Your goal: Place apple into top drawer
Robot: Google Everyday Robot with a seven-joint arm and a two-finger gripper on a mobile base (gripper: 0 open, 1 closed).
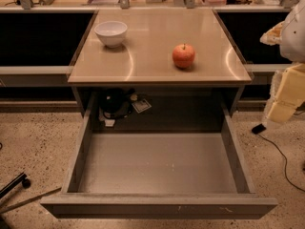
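Note:
The apple [183,56] is small, round and red-orange with a short stem. It stands on the tan tabletop [157,32], right of the middle and near the front edge. The top drawer [157,163] is pulled wide open below the tabletop, and its flat grey bottom is bare except at the back left. My arm comes in at the right edge of the view. My gripper [272,34] is at the upper right, beyond the table's right edge, well apart from the apple and above drawer level. Nothing shows in its grasp.
A white bowl [111,33] stands at the tabletop's back left. Dark objects and a paper [119,104] lie in the back left of the drawer. A black cable [276,149] runs on the floor at right. A chair-base leg [14,182] is at lower left.

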